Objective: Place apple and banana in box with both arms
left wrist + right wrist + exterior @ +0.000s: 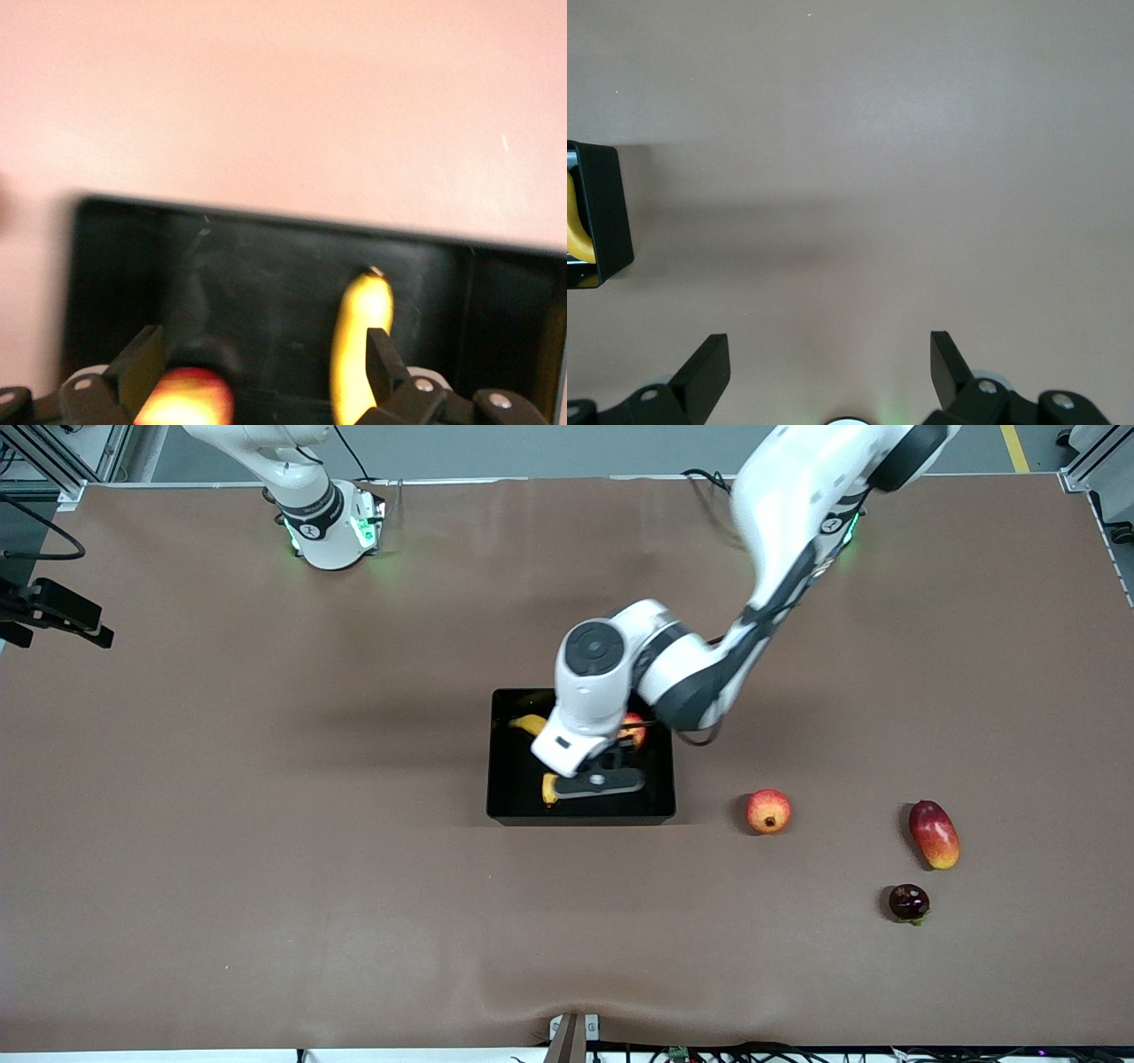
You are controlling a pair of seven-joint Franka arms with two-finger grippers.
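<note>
The black box [580,813] sits mid-table. The yellow banana [530,724] lies in it, partly hidden under the left arm, with its other tip [550,788] showing. The red apple [634,729] lies in the box at the end toward the left arm. My left gripper [607,771] hangs over the box. In the left wrist view it [263,341] is open and empty, with the apple [184,400] by one finger, the banana [359,341] by the other, and the box floor [266,257] below. My right gripper [830,347] is open over bare table, at the edge of the front view. The box [607,212] and banana [574,226] show at the edge of the right wrist view.
A red-orange round fruit with a dark nub [768,811] lies beside the box toward the left arm's end. Farther that way lie an oval red-yellow fruit [934,833] and a small dark purple fruit [908,903]. My black right gripper [53,613] juts in at the right arm's end.
</note>
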